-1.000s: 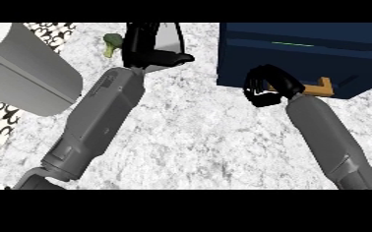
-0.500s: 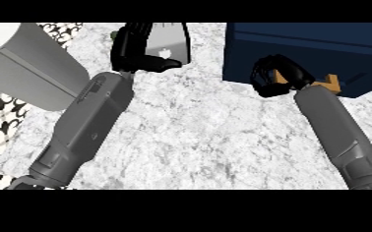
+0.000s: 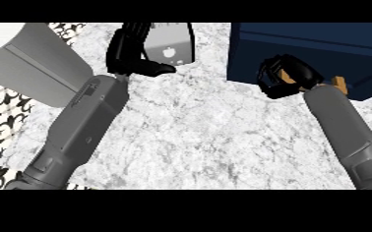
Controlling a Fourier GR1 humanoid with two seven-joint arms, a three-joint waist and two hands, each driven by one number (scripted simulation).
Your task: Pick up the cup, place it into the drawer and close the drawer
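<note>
A pale grey cup (image 3: pixel 171 44) with a small white apple mark is near the top middle of the head view. My left hand (image 3: pixel 129 54) is open beside its left side, thumb in front of it, and hides part of it. At the top right is the dark blue drawer (image 3: pixel 305 44). My right hand (image 3: pixel 286 76) is curled against its front, with a bit of the orange-brown handle (image 3: pixel 338 82) showing beside the wrist and between the fingers. The drawer's inside does not show.
White marble counter (image 3: pixel 196 132) fills the middle of the view. A large grey slanted panel (image 3: pixel 36 64) stands at the left. A black-and-white patterned surface (image 3: pixel 10 109) shows along the left edge.
My left hand has moved left, away from the cup, which now looks larger and nearer. A small green object near it has left the view. My right hand stays at the drawer front, shifted slightly up.
</note>
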